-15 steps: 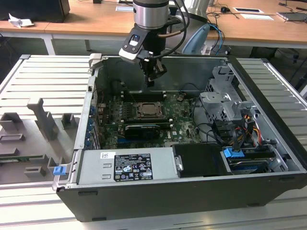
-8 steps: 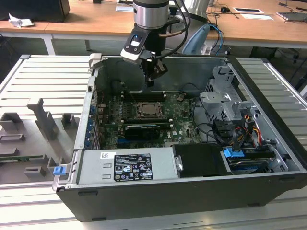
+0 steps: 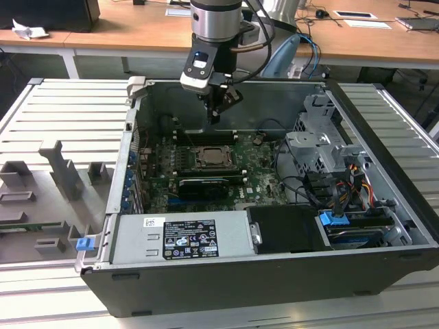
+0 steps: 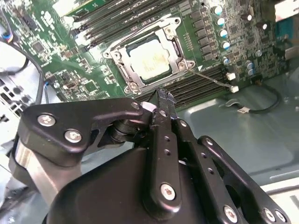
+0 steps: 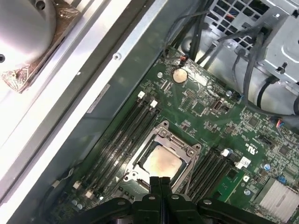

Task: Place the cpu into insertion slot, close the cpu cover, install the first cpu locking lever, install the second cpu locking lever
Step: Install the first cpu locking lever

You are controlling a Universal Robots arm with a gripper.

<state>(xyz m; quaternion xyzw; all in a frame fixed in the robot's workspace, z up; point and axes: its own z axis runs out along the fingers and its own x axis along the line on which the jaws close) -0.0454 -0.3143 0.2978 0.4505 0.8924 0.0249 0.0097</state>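
The cpu is a silver-beige square lying flat in the motherboard socket, seen in both wrist views. The cpu cover, a silvery frame, lies down around it. Thin wire locking levers run along the socket's sides; I cannot tell whether they are latched. My gripper hangs well above the socket, toward the case's back wall. Its black fingertips are pressed together and shut on nothing.
The open computer case lies on a ribbed metal table. A drive cage and cables fill the exterior view's right, a power supply the front. Memory slots flank the socket. Grey fixtures stand at the left.
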